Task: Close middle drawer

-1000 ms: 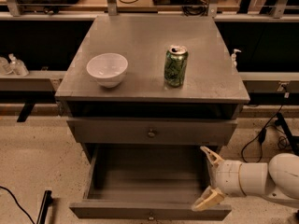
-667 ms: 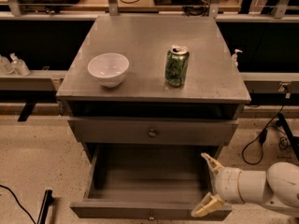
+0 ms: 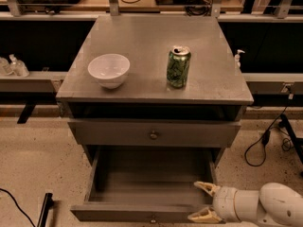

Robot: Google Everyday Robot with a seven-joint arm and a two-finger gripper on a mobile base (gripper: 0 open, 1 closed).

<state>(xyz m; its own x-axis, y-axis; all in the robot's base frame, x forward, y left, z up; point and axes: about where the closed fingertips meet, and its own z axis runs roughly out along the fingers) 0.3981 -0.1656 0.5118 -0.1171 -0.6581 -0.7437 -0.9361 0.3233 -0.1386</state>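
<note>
We see the gripper point(image 3: 205, 202) at lower right, lower in view than a second ago, its fingers spread apart at the front right corner of the middle drawer point(image 3: 118, 213). The drawer remains pulled out beneath the upper drawer front point(image 3: 199, 134).

Dropped the gripper point(image 3: 202, 202) lower and a bit left, now by the front right corner of the middle drawer point(image 3: 142, 193). Narrowed the finger gap too, looks like.
</note>
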